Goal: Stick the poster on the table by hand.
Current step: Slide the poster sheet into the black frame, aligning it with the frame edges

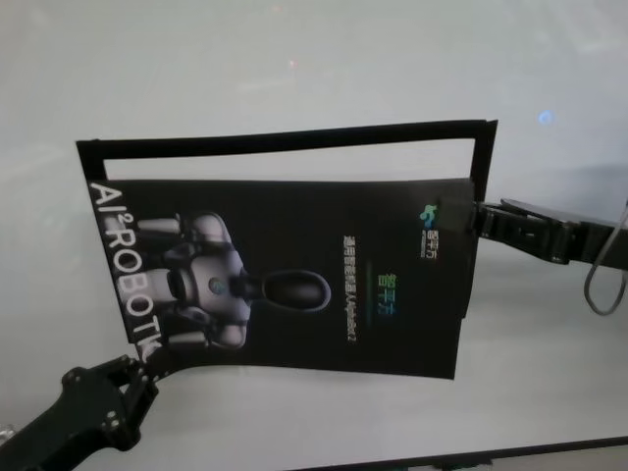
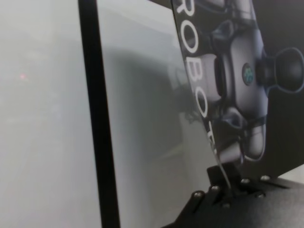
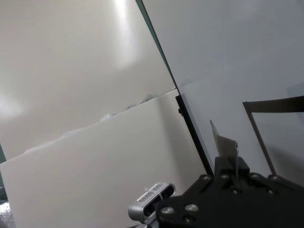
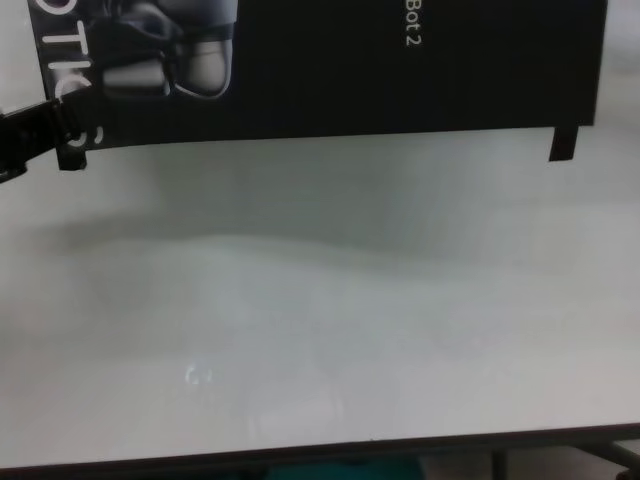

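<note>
The poster (image 1: 294, 275) hangs above the tabletop (image 1: 294, 59), left tool (image 1: 145, 368) pinching its seven-o'clock corner, right tool (image 1: 475, 218) clamping the three-o'clock edge. The chest view shows an end of the black frame.

Beyond my bench's edge, per right wrist cam, I see a pale wall panel (image 3: 95, 161) leaning w/ a lighter wall (image 3: 61, 61) behind it, soft glare patches on both, small silver device (image 3: 151, 203) below.
</note>
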